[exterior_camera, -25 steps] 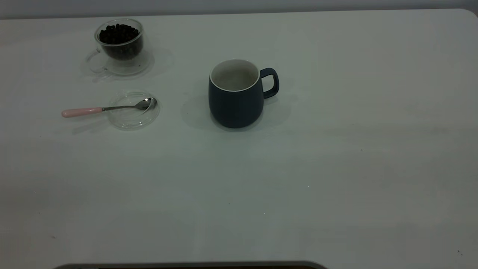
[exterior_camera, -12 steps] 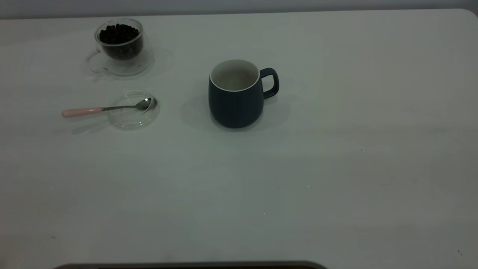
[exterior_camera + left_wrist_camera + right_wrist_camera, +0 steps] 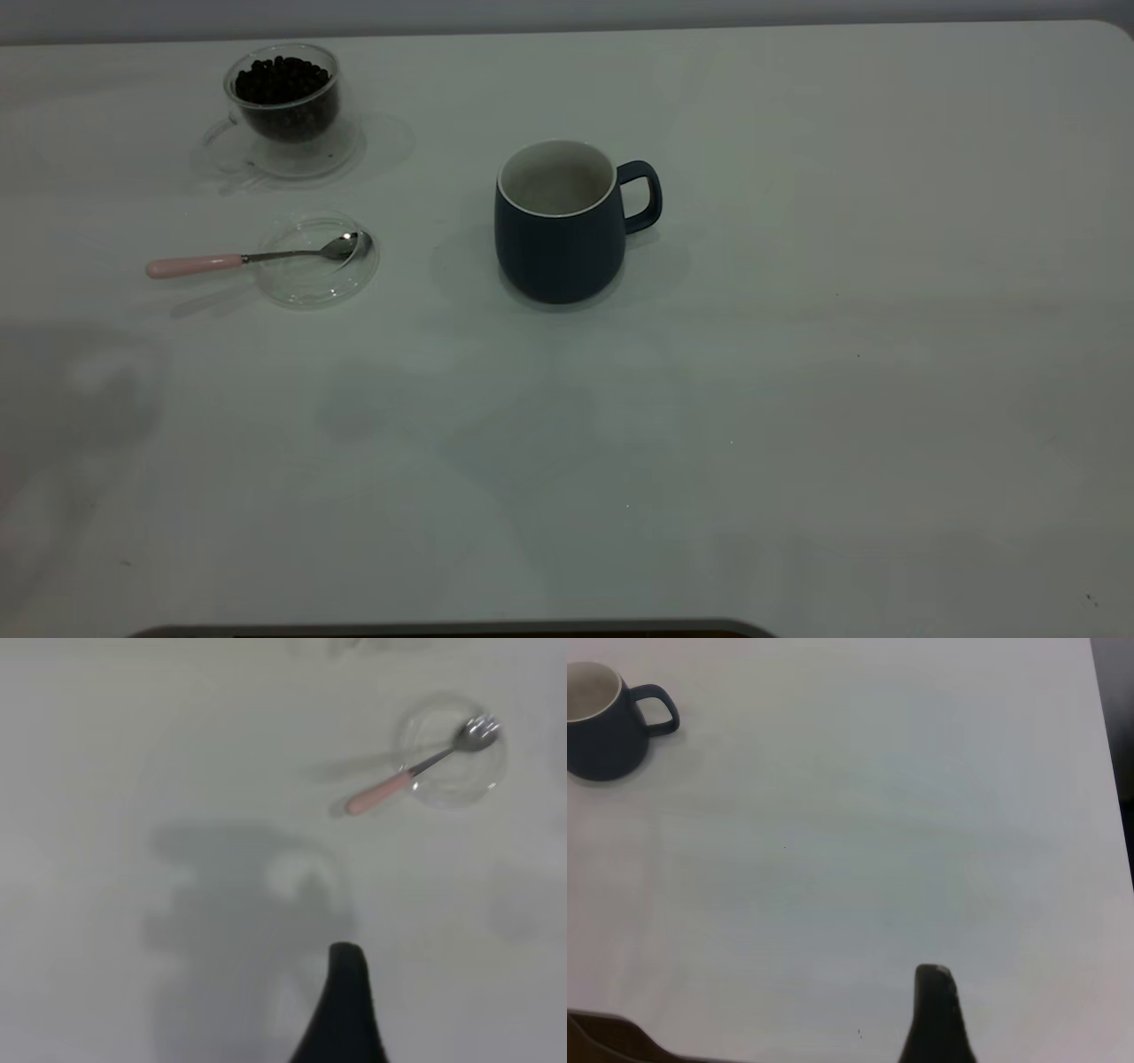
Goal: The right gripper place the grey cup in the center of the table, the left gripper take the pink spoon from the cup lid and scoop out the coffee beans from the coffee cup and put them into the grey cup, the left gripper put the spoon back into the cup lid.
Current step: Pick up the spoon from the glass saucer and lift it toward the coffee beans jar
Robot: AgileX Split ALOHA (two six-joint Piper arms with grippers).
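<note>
Dim, even light — soft shadows, slight blur

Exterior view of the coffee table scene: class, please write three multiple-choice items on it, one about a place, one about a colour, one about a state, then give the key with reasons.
1. Where does the bowl of the spoon rest?
A. in the clear lid
B. in the mug
C. in the glass cup

2. What colour is the spoon's handle?
A. blue
B. pink
C. black

3. What is the state of the mug?
A. tipped over
B. full of beans
C. upright and empty

Key: 1 A, the metal bowl lies inside the clear lid while the handle sticks out over the table. 2 B, the handle is pale pink. 3 C, the mug stands upright showing a bare white inside; the beans are all in the glass cup.
</note>
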